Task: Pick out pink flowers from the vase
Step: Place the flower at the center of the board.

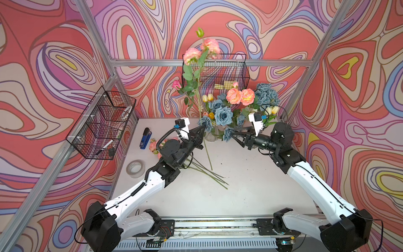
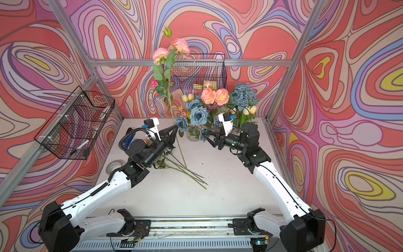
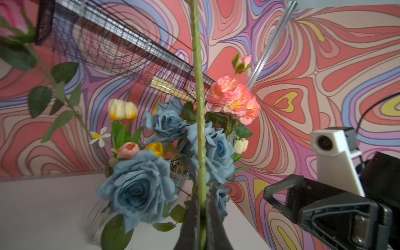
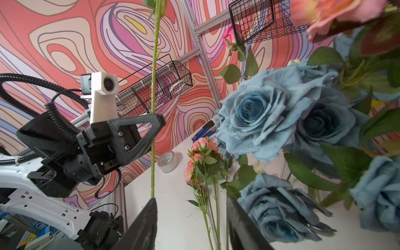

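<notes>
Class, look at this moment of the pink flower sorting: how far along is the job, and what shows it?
Done: several pink flowers lie on the table. In hand: the left gripper is shut on the stem of a tall pink spray, beside the glass vase; the right gripper is open. Left: the peach-pink blooms and a pink rosebud stand with the blue roses.

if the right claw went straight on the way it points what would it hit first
Most likely the low blue rose just ahead of the right claw, with the glass vase behind it; depth is unclear.
</notes>
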`<act>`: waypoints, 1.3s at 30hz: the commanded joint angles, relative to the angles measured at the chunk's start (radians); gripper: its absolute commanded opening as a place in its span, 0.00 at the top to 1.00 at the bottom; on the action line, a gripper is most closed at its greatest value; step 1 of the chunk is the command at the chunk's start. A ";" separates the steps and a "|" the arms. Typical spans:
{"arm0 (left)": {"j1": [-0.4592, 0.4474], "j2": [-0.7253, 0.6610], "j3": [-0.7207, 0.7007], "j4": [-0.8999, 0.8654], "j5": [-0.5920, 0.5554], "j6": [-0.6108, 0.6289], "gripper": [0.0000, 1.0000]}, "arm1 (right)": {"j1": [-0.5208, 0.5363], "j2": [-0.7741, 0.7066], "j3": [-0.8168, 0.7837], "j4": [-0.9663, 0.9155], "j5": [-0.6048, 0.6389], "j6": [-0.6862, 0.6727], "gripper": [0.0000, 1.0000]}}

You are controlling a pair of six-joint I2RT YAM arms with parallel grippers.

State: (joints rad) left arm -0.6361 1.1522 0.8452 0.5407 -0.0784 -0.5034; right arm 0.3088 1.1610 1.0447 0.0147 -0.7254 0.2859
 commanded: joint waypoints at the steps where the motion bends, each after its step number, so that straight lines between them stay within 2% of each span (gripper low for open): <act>1: -0.001 -0.022 -0.002 -0.117 -0.237 -0.082 1.00 | 0.002 -0.017 -0.015 -0.041 0.074 -0.026 0.26; 2: -0.001 -0.020 0.000 -0.151 -0.269 -0.101 1.00 | 0.002 -0.020 -0.021 -0.046 0.091 -0.027 0.18; 5: -0.001 -0.017 -0.009 -0.202 -0.323 -0.147 1.00 | 0.004 -0.029 -0.045 -0.046 0.120 -0.032 0.13; 20: -0.017 -0.064 -0.071 -0.363 -0.520 -0.326 1.00 | 0.007 -0.059 -0.166 0.008 0.171 0.003 0.13; 25: -0.030 -0.029 -0.043 -0.505 -0.586 -0.448 1.00 | 0.007 -0.068 -0.179 0.004 0.187 0.009 0.14; 31: -0.040 0.016 -0.047 -0.559 -0.616 -0.544 1.00 | 0.007 -0.087 -0.195 -0.016 0.221 -0.005 0.14; 35: -0.045 0.062 0.017 -0.721 -0.663 -0.645 1.00 | 0.007 -0.086 -0.196 -0.024 0.240 -0.007 0.14; 39: -0.052 0.137 0.124 -0.979 -0.717 -0.786 1.00 | 0.007 -0.082 -0.196 -0.034 0.274 -0.008 0.15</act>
State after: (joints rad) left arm -0.6788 1.2583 0.8928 -0.2131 -0.7094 -1.1465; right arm 0.3107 1.0882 0.8616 -0.0132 -0.4919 0.2844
